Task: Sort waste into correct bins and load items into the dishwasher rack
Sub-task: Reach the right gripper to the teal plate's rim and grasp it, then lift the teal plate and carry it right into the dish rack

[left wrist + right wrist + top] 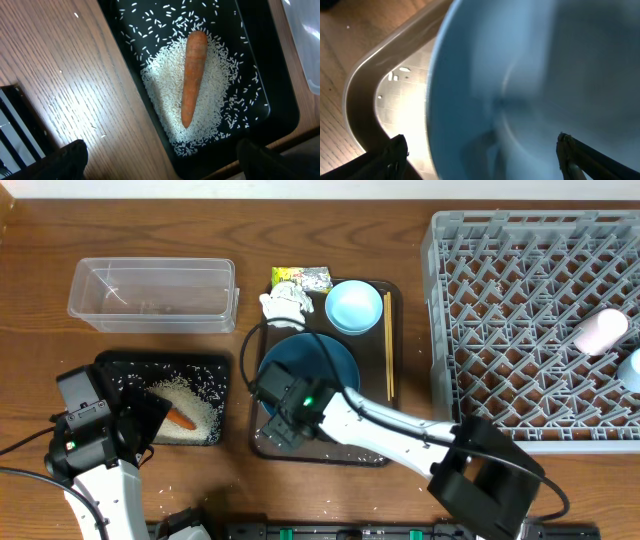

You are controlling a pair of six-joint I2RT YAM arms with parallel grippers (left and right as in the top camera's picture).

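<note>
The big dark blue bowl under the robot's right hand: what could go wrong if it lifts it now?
The open right hand seems to straddle only the rim of the large dark blue bowl, so the wide, smooth bowl might tilt or slip out. The small light blue bowl and the thin wooden chopsticks lie close beside it on the dark brown serving tray; a swinging bowl could knock them.

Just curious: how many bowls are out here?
2: a big dark blue bowl on the brown tray, and a small light blue bowl at its far end. None looks hidden.
</note>
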